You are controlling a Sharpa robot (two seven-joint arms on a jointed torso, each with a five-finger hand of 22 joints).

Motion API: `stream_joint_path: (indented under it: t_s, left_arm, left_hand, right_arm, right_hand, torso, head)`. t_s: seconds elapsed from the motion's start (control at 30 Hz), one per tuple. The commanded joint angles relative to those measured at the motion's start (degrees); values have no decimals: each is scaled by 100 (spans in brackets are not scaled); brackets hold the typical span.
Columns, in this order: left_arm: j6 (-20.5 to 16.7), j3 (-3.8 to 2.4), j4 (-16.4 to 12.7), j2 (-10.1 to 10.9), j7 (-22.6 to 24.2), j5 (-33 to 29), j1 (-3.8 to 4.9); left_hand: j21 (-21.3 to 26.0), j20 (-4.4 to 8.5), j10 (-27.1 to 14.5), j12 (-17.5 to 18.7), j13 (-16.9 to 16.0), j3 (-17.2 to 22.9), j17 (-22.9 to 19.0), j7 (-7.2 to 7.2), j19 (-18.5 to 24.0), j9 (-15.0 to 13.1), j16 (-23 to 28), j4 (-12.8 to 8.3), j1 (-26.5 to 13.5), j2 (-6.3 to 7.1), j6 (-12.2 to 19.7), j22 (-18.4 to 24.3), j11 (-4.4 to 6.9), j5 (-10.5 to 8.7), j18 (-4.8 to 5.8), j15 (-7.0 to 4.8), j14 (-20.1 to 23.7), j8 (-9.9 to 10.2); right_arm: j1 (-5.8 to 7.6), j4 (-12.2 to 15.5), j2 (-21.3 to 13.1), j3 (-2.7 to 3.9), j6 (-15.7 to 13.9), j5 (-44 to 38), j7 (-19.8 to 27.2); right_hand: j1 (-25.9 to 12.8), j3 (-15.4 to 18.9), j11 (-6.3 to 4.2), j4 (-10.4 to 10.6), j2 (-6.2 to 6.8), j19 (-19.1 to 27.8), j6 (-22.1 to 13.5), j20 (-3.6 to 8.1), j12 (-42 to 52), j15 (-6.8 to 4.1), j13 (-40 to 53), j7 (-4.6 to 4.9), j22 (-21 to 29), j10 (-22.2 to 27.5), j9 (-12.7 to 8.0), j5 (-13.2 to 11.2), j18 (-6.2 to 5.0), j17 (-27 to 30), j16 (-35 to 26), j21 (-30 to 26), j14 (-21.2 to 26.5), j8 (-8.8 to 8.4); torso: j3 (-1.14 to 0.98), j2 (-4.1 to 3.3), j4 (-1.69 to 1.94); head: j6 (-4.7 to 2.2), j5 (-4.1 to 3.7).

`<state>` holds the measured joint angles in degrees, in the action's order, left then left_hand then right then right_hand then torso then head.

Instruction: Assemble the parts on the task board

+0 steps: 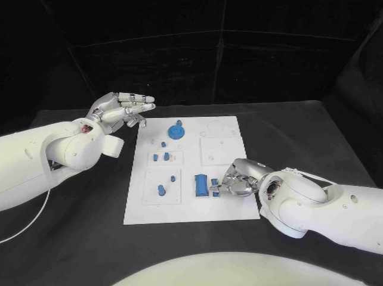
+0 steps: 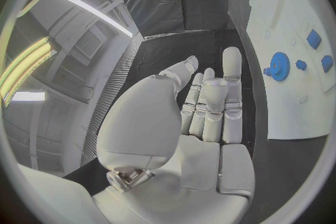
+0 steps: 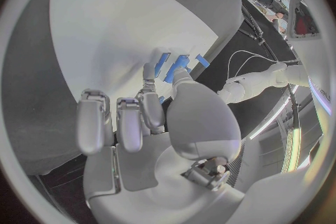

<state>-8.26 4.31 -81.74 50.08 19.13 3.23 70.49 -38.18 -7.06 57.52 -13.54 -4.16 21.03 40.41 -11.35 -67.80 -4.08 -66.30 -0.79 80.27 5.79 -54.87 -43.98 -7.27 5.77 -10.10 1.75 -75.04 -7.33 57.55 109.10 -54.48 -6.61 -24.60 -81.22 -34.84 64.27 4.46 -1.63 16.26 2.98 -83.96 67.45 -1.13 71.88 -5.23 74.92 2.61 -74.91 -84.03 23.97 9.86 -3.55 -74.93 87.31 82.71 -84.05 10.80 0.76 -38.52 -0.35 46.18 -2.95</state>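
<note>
The white task board (image 1: 222, 208) lies in the middle of the black table. A blue gear (image 1: 175, 130) stands near its far edge, with several small blue parts (image 1: 161, 157) nearer along the left side. A long blue block (image 1: 200, 185) lies near the front, with a small blue part (image 1: 215, 189) beside it. My right hand (image 1: 234, 182) hovers well above the board there. In the right wrist view its thumb (image 3: 183, 79) and a finger flank that small blue part (image 3: 163, 61); contact is unclear. My left hand (image 1: 123, 109) hovers empty beyond the board's far left corner, fingers straight.
Black table surface (image 1: 80, 238) surrounds the board on every side. In the left wrist view the blue gear (image 2: 280, 63) and several small blue parts (image 2: 313, 39) lie off to the side of my left hand (image 2: 203, 106). Dark curtains close off the back.
</note>
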Motion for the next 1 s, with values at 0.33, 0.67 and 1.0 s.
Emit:
stream_joint_path:
  t_s: [0.33,0.67,1.0]
  left_arm:
    - [41,-2,-2,0,46,-17,7]
    - [-163,100,54,-61,467,-282,-8]
    - [-480,113,652,-421,861,-1130,-131]
  left_hand:
    - [39,-53,-37,-27,9,7,-9,-9,-1,-2,-34,-47,-16,-22,52,9,-11,23,-40,25,30,-25]
    - [231,-105,-9,-198,-15,-305,-791,-4,212,-17,419,281,-473,-21,29,108,-10,-11,-28,69,509,-138]
    - [1593,-218,164,-325,32,-604,-2094,89,1190,-3,2557,436,-157,-215,-146,1049,24,12,-24,149,1711,-317]
  right_arm:
    - [7,63,-242,0,-295,89,510]
    - [242,-641,-440,8,-977,3538,3241]
    - [649,-2387,317,20,197,6468,5184]
  right_hand:
    - [924,119,39,-371,22,39,-172,-23,-124,29,345,55,-72,-16,33,132,36,-947,-91,-105,-480,-83]
    - [1634,247,305,-572,-167,1266,-810,-206,-2914,249,-1368,365,2400,1233,-233,492,-463,916,-1622,-1890,55,-594]
    - [2888,-525,739,-1032,-311,3533,-994,-641,-5784,842,-4019,658,4650,2486,-604,-7,-511,4060,-5706,-4703,2782,-731]
  torso:
    - [2,19,2]
    - [48,196,-7]
    - [123,523,-26]
  head:
    - [-76,-62]
    - [-322,-157]
    - [-835,-160]
